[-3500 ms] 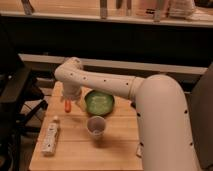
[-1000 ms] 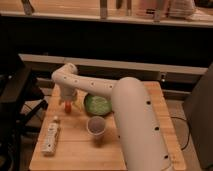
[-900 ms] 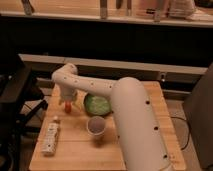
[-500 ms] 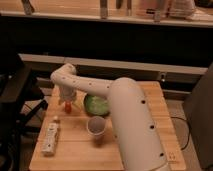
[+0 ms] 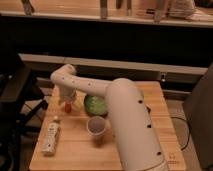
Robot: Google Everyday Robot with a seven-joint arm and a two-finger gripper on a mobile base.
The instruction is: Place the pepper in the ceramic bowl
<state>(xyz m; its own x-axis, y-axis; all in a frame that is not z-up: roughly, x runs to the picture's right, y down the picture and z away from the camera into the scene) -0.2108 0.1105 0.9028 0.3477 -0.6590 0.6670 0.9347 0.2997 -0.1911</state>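
The pepper [image 5: 67,106] is a small orange-red thing at the left of the wooden table [image 5: 150,125]. My gripper [image 5: 68,99] hangs straight down over it, its tip at the pepper's top and hiding part of it. I cannot tell whether the pepper rests on the table or is lifted. The ceramic bowl [image 5: 95,105] is green and glossy, and stands just right of the gripper, partly hidden behind my white arm [image 5: 125,115].
A white cup [image 5: 96,126] stands in front of the bowl. A pale bottle with a white cap lies near the table's front left corner. A dark chair [image 5: 15,95] stands left of the table. A dark counter runs behind it.
The gripper has come down to the pepper, left of the bowl. The arm's bulk has shifted away from the camera. Bowl, cup and bottle have not moved.
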